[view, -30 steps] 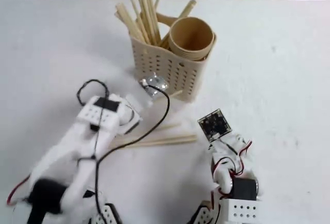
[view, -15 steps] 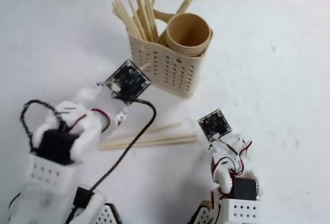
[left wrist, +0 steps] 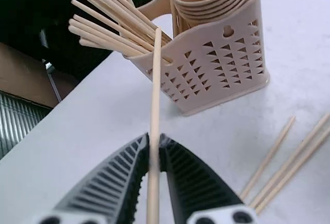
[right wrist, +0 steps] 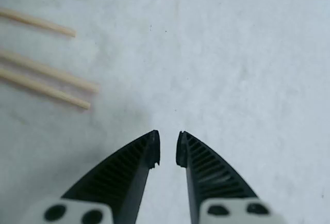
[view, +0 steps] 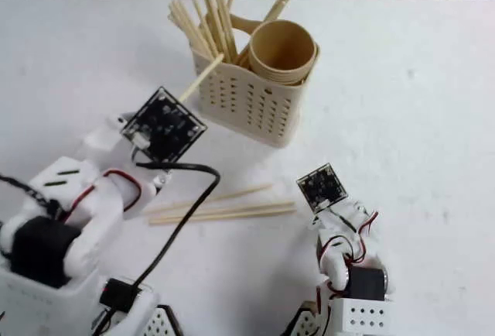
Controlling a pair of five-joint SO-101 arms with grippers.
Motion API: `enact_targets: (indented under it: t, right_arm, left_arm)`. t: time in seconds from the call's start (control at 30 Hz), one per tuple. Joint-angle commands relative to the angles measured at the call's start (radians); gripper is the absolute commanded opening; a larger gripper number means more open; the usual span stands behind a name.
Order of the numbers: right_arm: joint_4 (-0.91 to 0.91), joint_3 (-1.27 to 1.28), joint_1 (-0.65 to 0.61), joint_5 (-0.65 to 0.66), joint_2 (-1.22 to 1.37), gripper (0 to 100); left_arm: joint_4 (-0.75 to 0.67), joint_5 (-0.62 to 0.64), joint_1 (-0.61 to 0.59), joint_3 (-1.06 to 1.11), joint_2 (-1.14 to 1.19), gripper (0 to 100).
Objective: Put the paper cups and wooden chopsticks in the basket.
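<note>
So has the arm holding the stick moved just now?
Yes: the left gripper, shut on a chopstick, has drawn back leftward from the basket in the high view.

No readable text, label, brand, number or sign is showing on the basket (view: 249, 105), the paper cups (view: 283, 48), the chopsticks (view: 232, 212) or the table (view: 418, 119).

White plastic arms (view: 93, 197) carry black motors (view: 39, 247), red and black cables (view: 179, 220) and square black camera boards (view: 163, 125). Each gripper (left wrist: 154, 144) is black, ribbed and tapered, on a white base.
</note>
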Motion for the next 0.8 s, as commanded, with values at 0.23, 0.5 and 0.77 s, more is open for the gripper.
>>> enact_targets:
  t: [0.23, 0.5, 0.77]
  right_arm:
    - [-0.008, 0.009, -0.005, 0.006, -0.005, 7.0]
    - [-0.008, 0.009, -0.005, 0.006, -0.005, 7.0]
    - [-0.008, 0.009, -0.005, 0.006, -0.005, 7.0]
  left_arm:
    - [0.020, 0.023, -0.012, -0.279, 0.243, 2]
    - [0.376, -0.015, 0.030, -0.959, 0.644, 2]
    - [0.376, -0.123, 0.047, -1.023, 0.773, 2]
